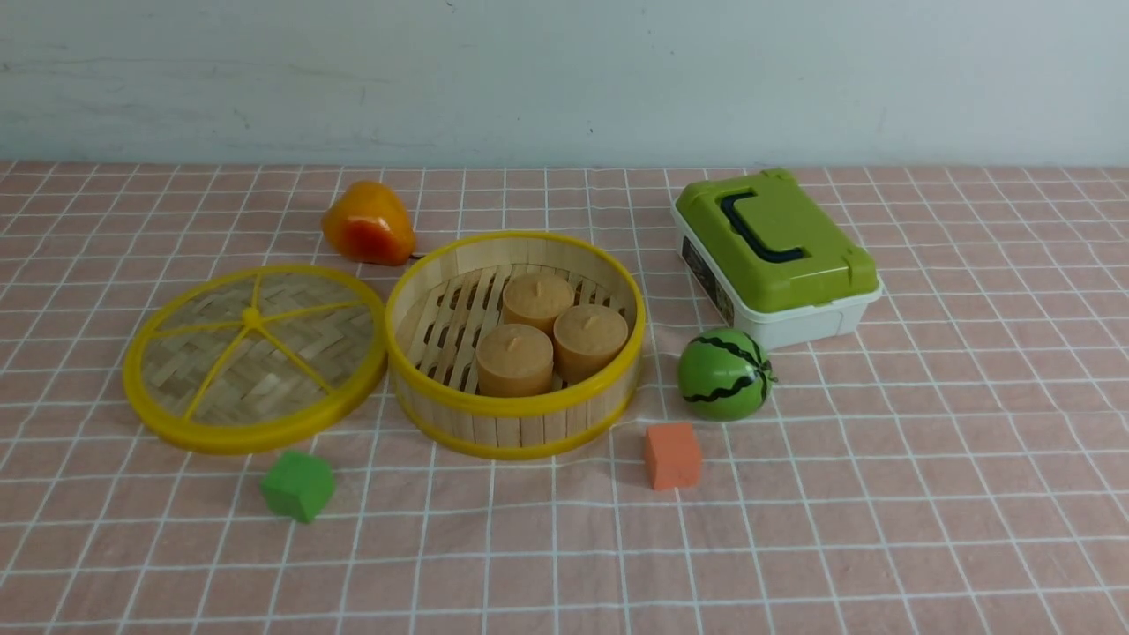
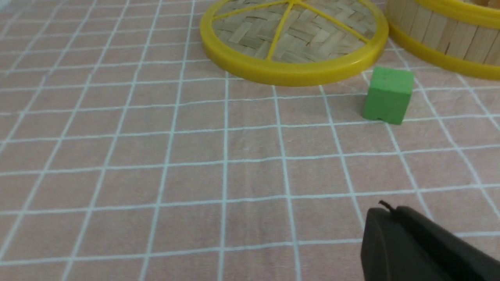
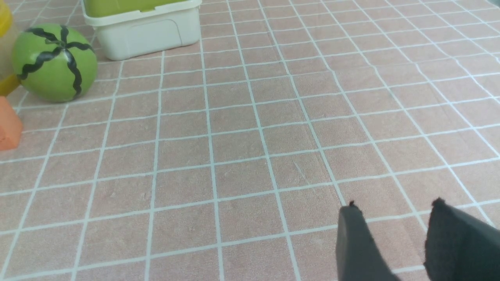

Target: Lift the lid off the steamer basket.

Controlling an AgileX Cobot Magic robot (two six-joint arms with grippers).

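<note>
Woven bamboo strips are filling the lid (image 1: 256, 357), which is lying flat on the pink checked surface (image 1: 794, 529), face up, off the basket (image 1: 520, 428) and on its left. Being round, it is showing no long axis. A thick yellow rim is circling it, and thin yellow spokes are meeting at a small knob pointing upward. Its rim is sitting right against the basket's; whether they are touching I cannot tell.

The basket is standing upright with its mouth open to the top, showing a slatted wall, yellow rims and three tan cakes (image 1: 515, 360) on its slatted floor. A green cube (image 1: 297, 485) is resting just in front of the lid.

In the left wrist view, the left claw (image 2: 390, 212) is hanging over bare cloth with its dark fingers seemingly pressed together, gripping nothing. The right claw (image 3: 394, 210) is holding its fingers slightly apart, empty, well away from a striped green ball (image 3: 54, 62).
</note>
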